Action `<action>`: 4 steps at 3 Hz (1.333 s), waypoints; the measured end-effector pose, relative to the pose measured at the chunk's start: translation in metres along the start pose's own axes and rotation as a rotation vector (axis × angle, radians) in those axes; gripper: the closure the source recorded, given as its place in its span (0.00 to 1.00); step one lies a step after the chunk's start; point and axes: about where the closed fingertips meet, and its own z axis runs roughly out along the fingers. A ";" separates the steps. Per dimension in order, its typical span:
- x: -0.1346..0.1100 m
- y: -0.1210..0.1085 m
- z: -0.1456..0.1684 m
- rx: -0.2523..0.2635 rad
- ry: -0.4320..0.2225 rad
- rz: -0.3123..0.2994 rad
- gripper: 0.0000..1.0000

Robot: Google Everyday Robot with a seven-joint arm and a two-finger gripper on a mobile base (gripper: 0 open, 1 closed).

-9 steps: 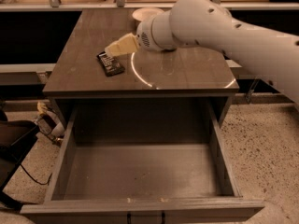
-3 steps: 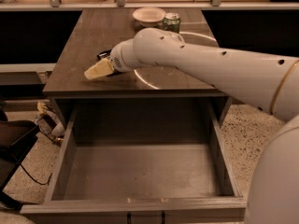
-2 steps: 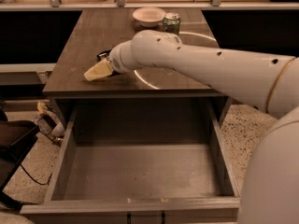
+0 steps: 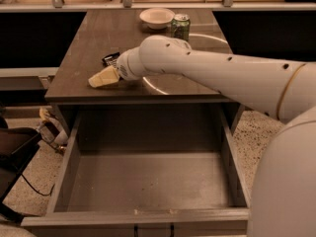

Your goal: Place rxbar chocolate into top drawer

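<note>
The rxbar chocolate [image 4: 110, 59] is a flat black wrapper on the cabinet top, left of centre. Only its far left corner shows; the rest is hidden behind my wrist. My gripper [image 4: 102, 78] is a cream wedge low over the cabinet top near its front left edge, just in front of and left of the bar. I cannot tell whether it touches the bar. The top drawer [image 4: 148, 181] is pulled fully open below the cabinet top, and nothing lies on its flat bottom.
A green soda can [image 4: 180, 26] and a white bowl [image 4: 156, 17] stand at the back of the cabinet top. My white arm [image 4: 222, 78] crosses from the right over the top. A dark chair and cables [image 4: 19, 152] sit on the floor at left.
Since three seconds ago my arm has swung down and left, moving the gripper from beside the bar toward the front left edge. Over the last second almost nothing moved.
</note>
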 end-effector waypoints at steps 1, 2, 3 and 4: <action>-0.005 0.000 -0.003 0.000 0.000 0.000 0.42; -0.011 0.000 -0.007 0.000 0.000 0.000 0.65; -0.015 0.000 -0.009 0.000 0.000 0.000 0.87; -0.017 0.000 -0.011 -0.001 0.000 0.000 1.00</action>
